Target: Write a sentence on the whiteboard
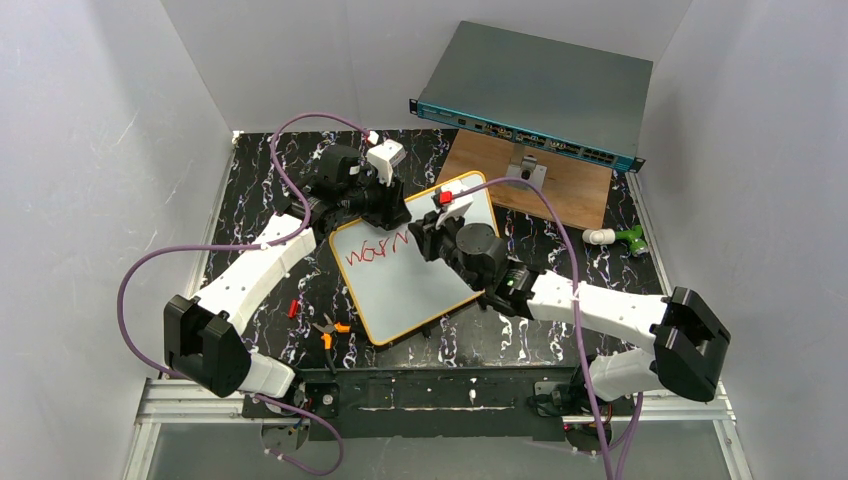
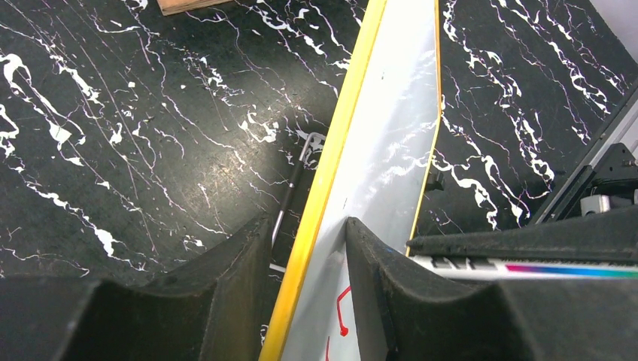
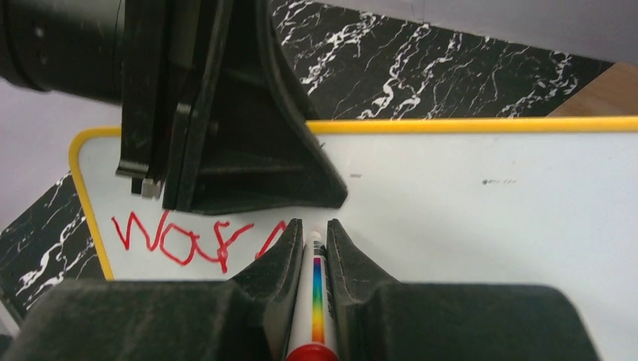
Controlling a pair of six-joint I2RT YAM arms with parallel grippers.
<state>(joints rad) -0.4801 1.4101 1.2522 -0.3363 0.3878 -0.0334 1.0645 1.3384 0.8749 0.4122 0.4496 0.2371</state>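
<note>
The whiteboard [image 1: 405, 290] is held tilted above the black marbled table, white with an orange rim. Red lettering [image 1: 375, 250] runs along its far left part and reads roughly "worn" or "warn"; in the right wrist view the lettering [image 3: 188, 237] shows beside the fingers. My left gripper [image 2: 307, 226] is shut on the whiteboard [image 2: 399, 113] at its rim, one finger under and one on top. My right gripper [image 3: 314, 226] is shut on a white marker [image 3: 316, 293] with a rainbow stripe and a red end. Its tip rests on the whiteboard [image 3: 466, 218] just right of the last stroke.
A grey rack box with a teal front [image 1: 540, 95] stands at the back on a wooden board [image 1: 545, 190]. Orange-handled pliers [image 1: 330, 330] and a small red piece [image 1: 293, 308] lie left of the whiteboard. A white and green object [image 1: 620, 238] lies at the right.
</note>
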